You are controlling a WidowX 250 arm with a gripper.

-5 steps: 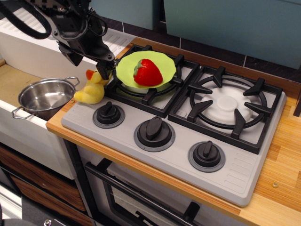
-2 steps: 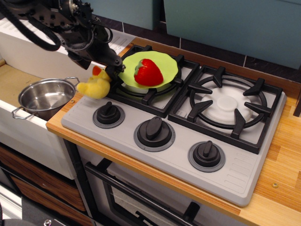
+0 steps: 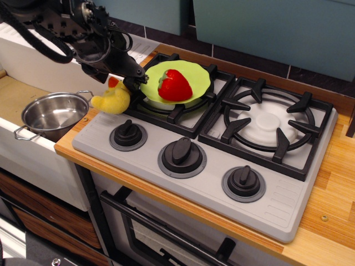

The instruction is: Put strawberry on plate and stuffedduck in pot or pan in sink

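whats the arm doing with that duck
The gripper is shut on the stuffedduck and holds it in the air at the left edge of the stove, between the plate and the pot. The strawberry already lies on the lime-green plate, which rests on the rear left burner. The steel pot stands empty in the sink, to the left of the duck. So one half of the job looks done, and the duck is not yet in the pot.

Your arm reaches in from the upper left, with its black wrist tilted down to the right. Your gripper (image 3: 126, 83) is closed on the stuffedduck (image 3: 112, 100) and holds it hanging free under the fingertips
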